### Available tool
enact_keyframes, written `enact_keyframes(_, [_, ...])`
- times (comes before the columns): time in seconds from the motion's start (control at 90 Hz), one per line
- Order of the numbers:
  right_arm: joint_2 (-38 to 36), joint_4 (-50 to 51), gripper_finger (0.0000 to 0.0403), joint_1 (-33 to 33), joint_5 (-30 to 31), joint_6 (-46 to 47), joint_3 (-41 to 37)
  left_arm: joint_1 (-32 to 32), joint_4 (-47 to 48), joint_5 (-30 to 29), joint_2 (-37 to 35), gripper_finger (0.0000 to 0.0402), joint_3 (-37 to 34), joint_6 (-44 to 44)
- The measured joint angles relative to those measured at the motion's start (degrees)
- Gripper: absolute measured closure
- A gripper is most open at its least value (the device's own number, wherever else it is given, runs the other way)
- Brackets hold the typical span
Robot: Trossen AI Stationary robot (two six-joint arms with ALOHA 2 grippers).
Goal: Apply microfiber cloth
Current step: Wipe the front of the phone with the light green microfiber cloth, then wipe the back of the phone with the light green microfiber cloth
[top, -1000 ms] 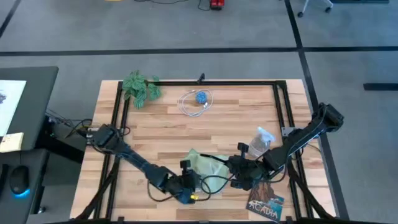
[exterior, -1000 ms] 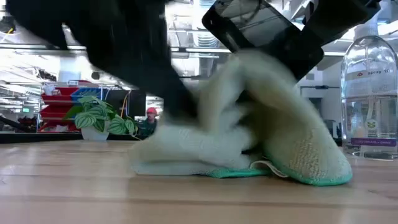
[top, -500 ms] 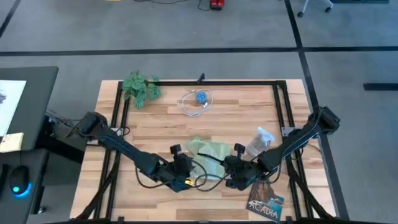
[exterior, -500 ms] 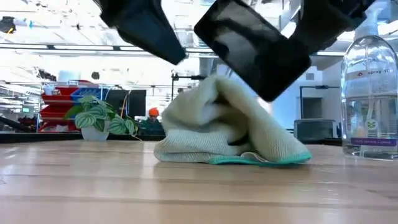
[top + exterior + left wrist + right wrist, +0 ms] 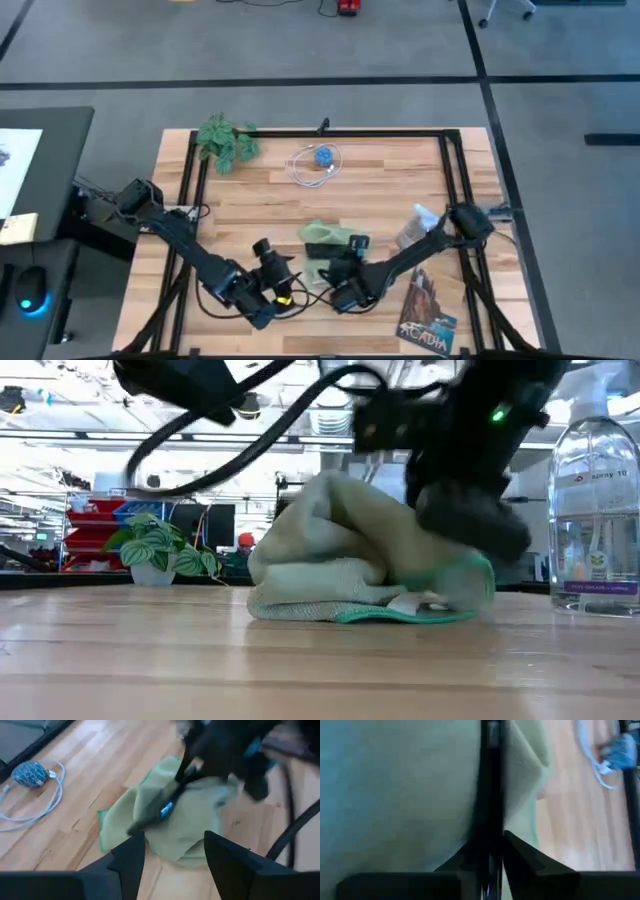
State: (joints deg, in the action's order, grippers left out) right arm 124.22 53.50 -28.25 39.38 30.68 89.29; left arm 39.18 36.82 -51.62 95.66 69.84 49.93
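Two hands near desk's front edge. Right hand (image 5: 340, 262) pinches thin black phone (image 5: 489, 795) edge-on, pressed against bunched microfiber cloth (image 5: 328, 250), likely to wipe it. Left hand (image 5: 274, 272) just beside cloth, fingers (image 5: 131, 861) spread, holding nothing.

The booklet (image 5: 428, 322) lying at the near right corner of the desk (image 5: 250, 200) carries the word "ACADIA" in pale capitals across its lower cover, seen in the high view. On the clear spray bottle (image 5: 596, 510) in the low view, a white label bears small print of which only "spray" can be made out; a purple band and a round emblem lower down are too small to read
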Motion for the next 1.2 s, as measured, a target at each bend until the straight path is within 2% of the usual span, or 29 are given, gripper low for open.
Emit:
enact_keyframes(0.178, [1.1, -2.1, 0.0251, -0.5, -6.2, -7.8, 3.8, 1.0, 0.2, -2.1, 0.0, 0.0226, 0.0, 0.6])
enact_keyframes(0.322, [-3.9, -1.5, 0.0163, -0.7, -11.9, -11.3, 4.2, 1.0, -2.1, -2.0, 0.0, 0.0226, -2.0, 1.1])
enact_keyframes(0.433, [-9.0, -4.0, 0.0123, -0.6, -15.5, -13.3, 1.8, 1.0, -7.8, -0.5, 0.0, 0.0226, -4.8, 1.3])
enact_keyframes(0.578, [-16.3, -16.6, 0.0113, 3.2, -26.2, -14.0, -8.9, 1.4, -21.4, 0.4, 0.1, 0.0226, -10.8, -1.5])
enact_keyframes(0.678, [-20.0, -28.3, 0.0113, 7.9, -32.8, -10.9, -17.5, 1.3, -31.5, 0.7, 0.1, 0.0226, -15.6, -3.6])
enact_keyframes(0.778, [-21.8, -37.5, 0.0112, 12.6, -38.4, -6.5, -23.6, 0.2, -39.4, 0.8, 0.1, 0.0226, -19.5, -5.1])
enact_keyframes(0.878, [-21.8, -41.5, 0.0112, 16.6, -43.8, -3.1, -26.9, -1.5, -46.0, 3.3, 0.1, 0.0226, -22.4, -6.7])
enact_keyframes(1.044, [-21.8, -45.0, 0.0112, 20.6, -46.7, -0.2, -30.5, -4.7, -50.7, 9.4, 1.4, 0.0226, -25.6, -6.6])
enact_keyframes(1.2, [-21.8, -45.6, 0.0112, 22.0, -48.0, 1.0, -31.8, -6.7, -51.5, 12.6, 6.7, 0.0226, -26.0, -3.9])
